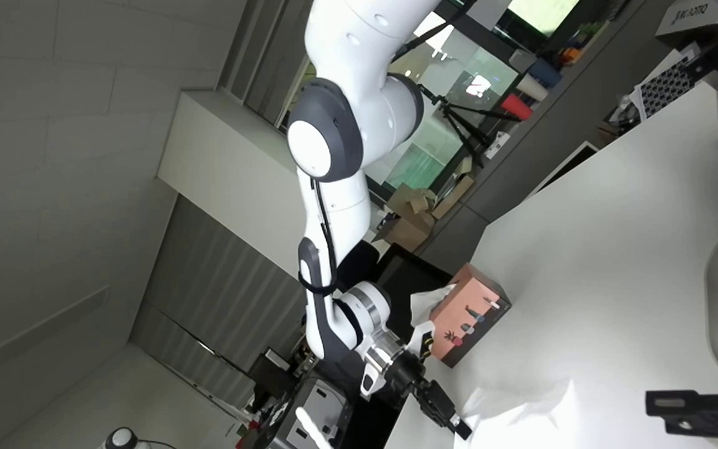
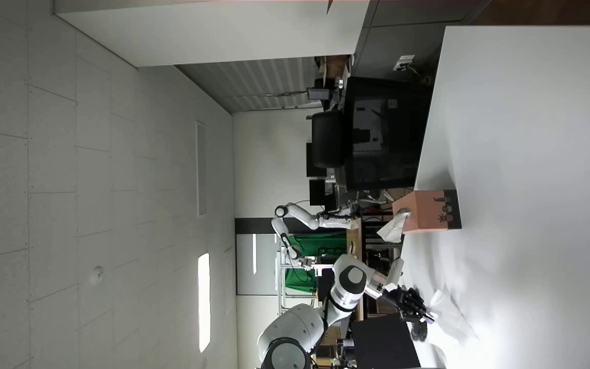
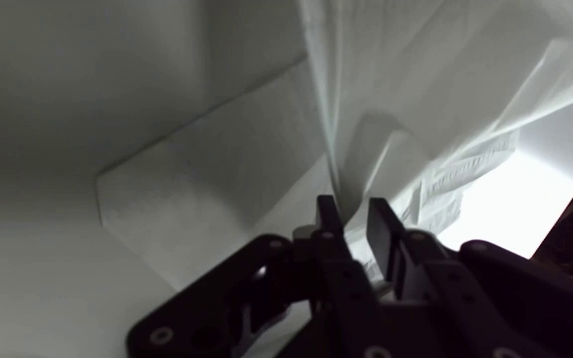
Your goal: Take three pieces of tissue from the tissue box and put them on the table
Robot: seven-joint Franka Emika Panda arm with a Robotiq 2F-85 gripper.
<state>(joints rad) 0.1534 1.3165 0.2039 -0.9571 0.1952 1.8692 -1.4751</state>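
The black two-fingered gripper (image 3: 352,214) stands narrowly parted before crumpled white paper tissue (image 3: 416,84), contact unclear; in both exterior views, the rectangular salmon-pink tissue box (image 1: 468,313) sits right of centre.

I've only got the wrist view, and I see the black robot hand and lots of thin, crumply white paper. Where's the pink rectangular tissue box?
Observer: The pink rectangular cardboard tissue box stands on the flat white table.
Operator: Is anything sticking out of it?
Observer: Yes, a soft white sheet of tissue pokes out of its top.
Operator: Ooh! Am I right above it?
Observer: No, in both exterior views the black two-fingered robot hand is off to one side of the box.
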